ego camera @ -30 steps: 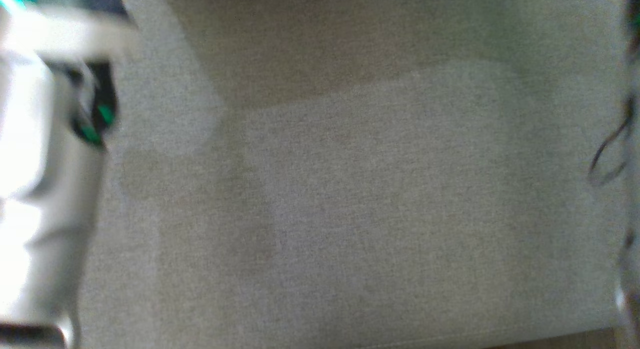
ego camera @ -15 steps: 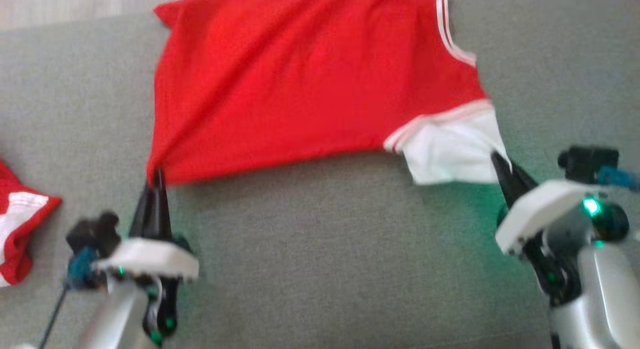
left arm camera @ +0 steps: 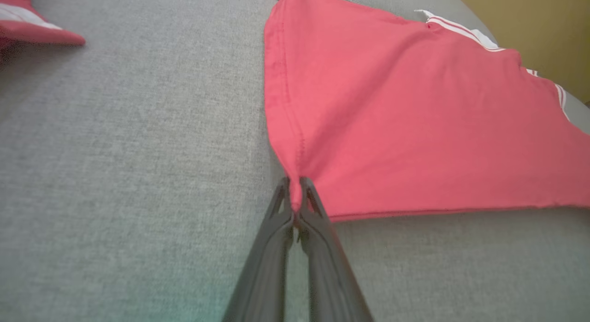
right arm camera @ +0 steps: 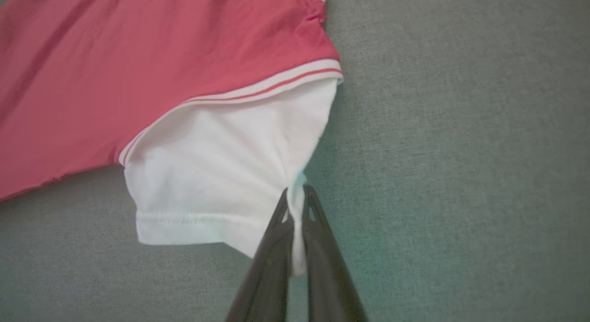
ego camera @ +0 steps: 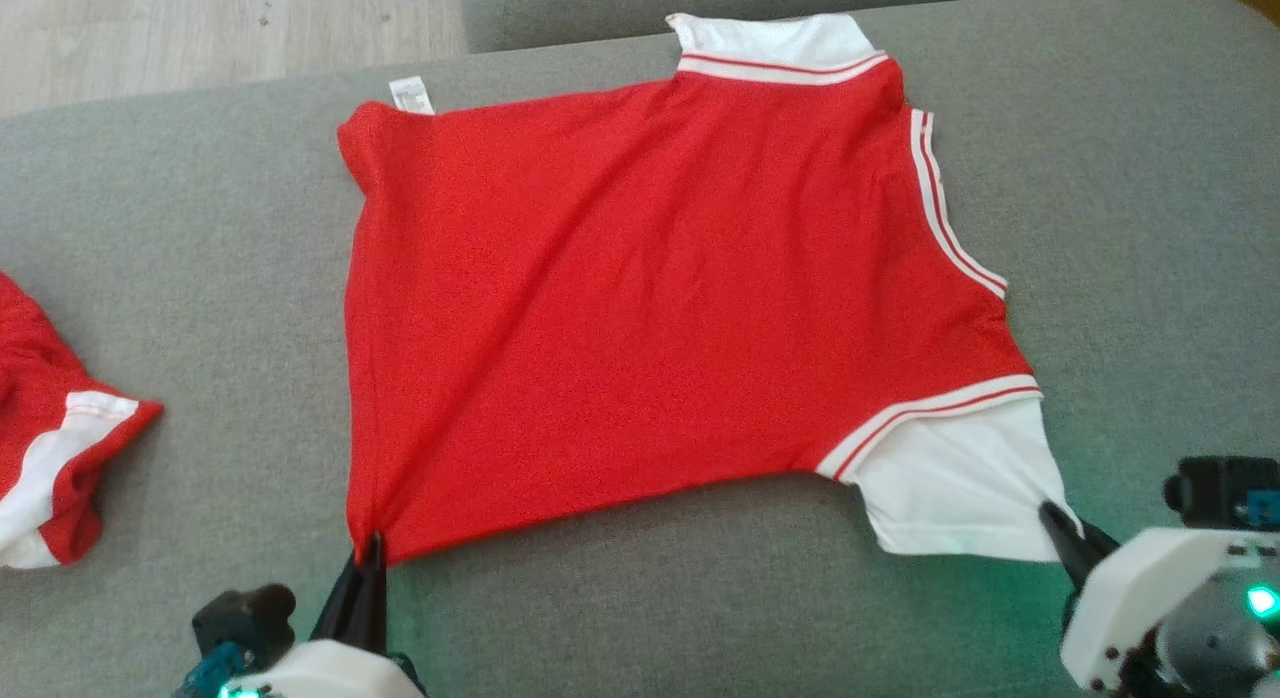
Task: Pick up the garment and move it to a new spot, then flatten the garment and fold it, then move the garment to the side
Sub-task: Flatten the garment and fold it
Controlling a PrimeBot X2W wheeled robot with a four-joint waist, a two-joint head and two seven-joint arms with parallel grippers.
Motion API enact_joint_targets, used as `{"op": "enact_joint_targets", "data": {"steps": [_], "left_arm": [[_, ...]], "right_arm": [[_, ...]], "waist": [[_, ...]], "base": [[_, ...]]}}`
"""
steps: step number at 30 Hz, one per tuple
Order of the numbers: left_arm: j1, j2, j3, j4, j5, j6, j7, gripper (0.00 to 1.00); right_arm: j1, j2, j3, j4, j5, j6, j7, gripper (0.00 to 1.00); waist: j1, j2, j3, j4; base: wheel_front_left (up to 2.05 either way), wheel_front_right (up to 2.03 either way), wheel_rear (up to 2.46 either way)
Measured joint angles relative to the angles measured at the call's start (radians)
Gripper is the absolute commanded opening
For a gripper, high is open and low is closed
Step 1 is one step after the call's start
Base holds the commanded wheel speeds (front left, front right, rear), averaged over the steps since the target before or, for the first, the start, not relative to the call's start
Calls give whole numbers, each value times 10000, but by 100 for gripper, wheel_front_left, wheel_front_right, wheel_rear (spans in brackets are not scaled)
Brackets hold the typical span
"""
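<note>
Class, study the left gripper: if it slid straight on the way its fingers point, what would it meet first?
The left gripper pinches a corner of the red shirt; going straight on, it would probably push into that same cloth first, bunching it over the grey cushion.

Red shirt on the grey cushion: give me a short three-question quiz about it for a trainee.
1. True or false: the left pincer is shut on a red corner of the shirt.
2. Which part does the right pincer hold? A collar, B white sleeve, C label.
3. Fill in: in the head view, the other garment lies to the shirt's ____.
Key: 1 true; 2 B; 3 left.
</note>
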Motion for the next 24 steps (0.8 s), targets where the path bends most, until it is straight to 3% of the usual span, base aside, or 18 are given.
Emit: {"op": "enact_joint_targets", "data": {"steps": [6,11,19,24], "left_arm": [[660,456,-178,-1352,-23,558,1154,0],[568,472,-157,-2082,-123,554,1175,0],[-716,173,-150,-2130,-410,412,1427,0],[-1639,-105,-8,-1350,-554,405,1427,0]], "right_arm": [[472,36,-299,-746,50,0,539,0],[81,36,-374,-966,192,0,4,0],[-1644,31,159,-848,161,0,-48,0],[-2820,25,205,-347,157,0,-52,0]], "waist": [[0,0,-49,52],[0,0,9,82],[1,0,352,181],[2,0,760,275]], "base": [[0,0,0],[0,0,0],[0,0,0],[0,0,0]]}}
